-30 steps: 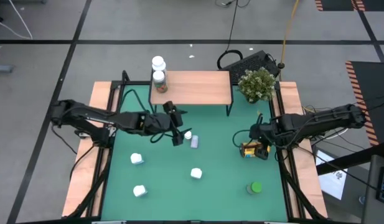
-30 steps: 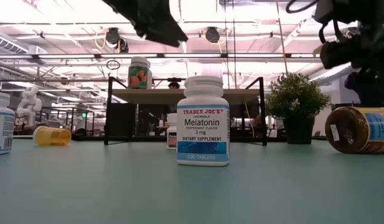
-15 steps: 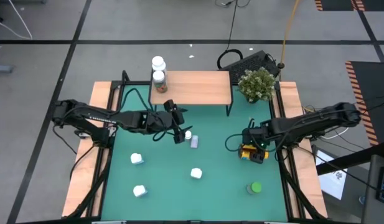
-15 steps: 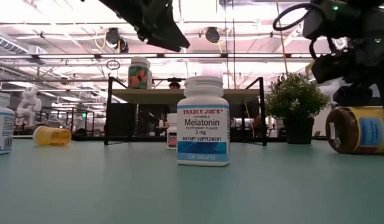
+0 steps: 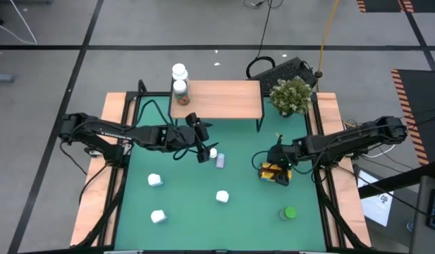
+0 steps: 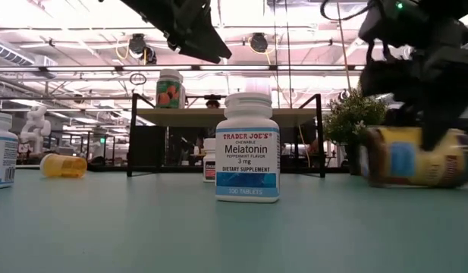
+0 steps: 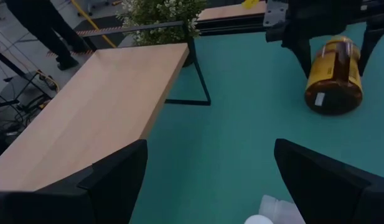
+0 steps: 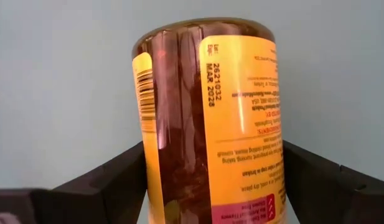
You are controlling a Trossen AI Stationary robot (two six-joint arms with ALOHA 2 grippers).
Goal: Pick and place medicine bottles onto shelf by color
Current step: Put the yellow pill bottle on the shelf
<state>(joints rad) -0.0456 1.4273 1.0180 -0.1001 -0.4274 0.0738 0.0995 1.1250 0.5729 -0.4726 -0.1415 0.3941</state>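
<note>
Right hand (image 5: 276, 171), astride the lying amber bottle (image 5: 273, 174), has shifted with it leftward across the desk (image 5: 238, 212), fingers narrowing.
</note>
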